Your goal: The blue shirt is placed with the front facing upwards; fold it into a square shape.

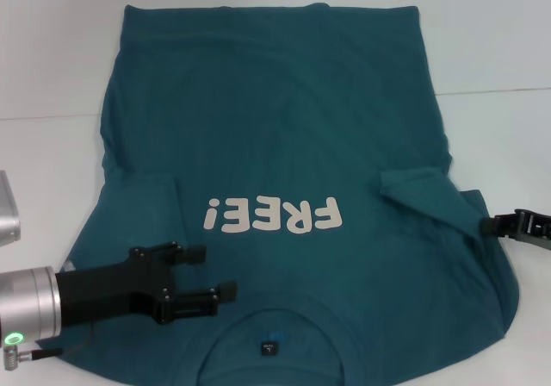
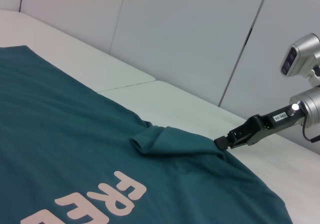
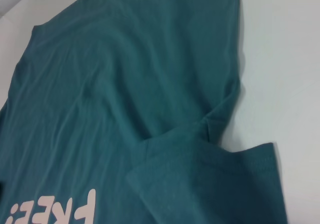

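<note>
Teal-blue cotton lies flat in front of me: the blue shirt [image 1: 275,145] is spread on the white table [image 1: 499,41], front side up. Big off-white letters [image 1: 274,216] on the chest spell "FREE!", and from my head they look upside down. A small black neck label [image 1: 269,348] sits inside the collar, close to my body; I cannot read what is on it.

My left claw [image 1: 208,274] is over the shirt, just beside the collar and a little below the letters. Its two black fingers [image 1: 185,254] are spread apart, and nothing is between them.

My right claw [image 1: 487,227] is at the far side of the shirt from my left claw, right at the sleeve [image 1: 422,192], which is folded in over the shirt. Its tip touches the cloth edge. That claw is nearly closed.
</note>
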